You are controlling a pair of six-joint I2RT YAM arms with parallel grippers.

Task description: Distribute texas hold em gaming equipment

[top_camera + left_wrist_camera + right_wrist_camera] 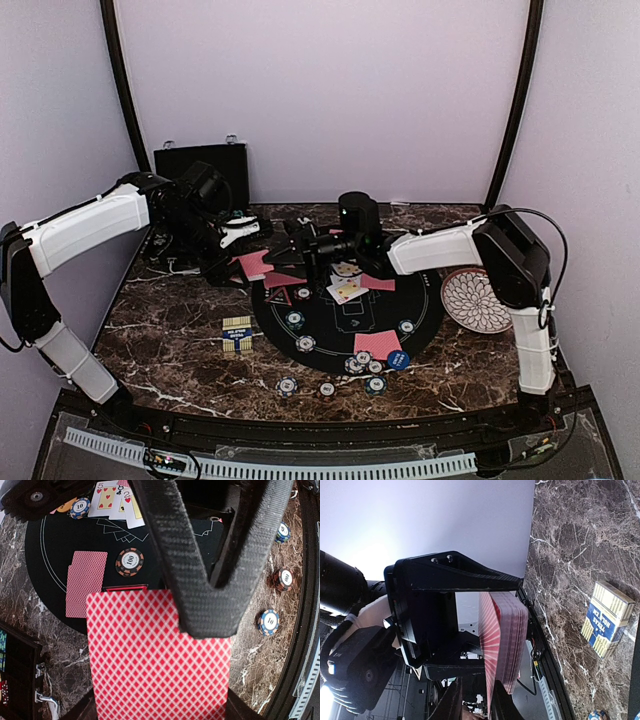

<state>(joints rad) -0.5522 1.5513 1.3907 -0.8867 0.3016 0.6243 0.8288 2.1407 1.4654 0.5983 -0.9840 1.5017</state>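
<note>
Nearby, chips [287, 385] and card box [237, 335] border the mat [332, 340].

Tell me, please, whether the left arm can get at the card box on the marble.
Probably not to grasp it yet: the card box lies uncovered on the marble nearby, but the left gripper is holding a red-backed deck, which it would have to release first.

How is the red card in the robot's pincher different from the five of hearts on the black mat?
The held card shows its red criss-cross back; the five of hearts shows its face. The held card is on a deck held by the left gripper; the five of hearts lies loose and flat on the black mat. Both are playing cards.
</note>
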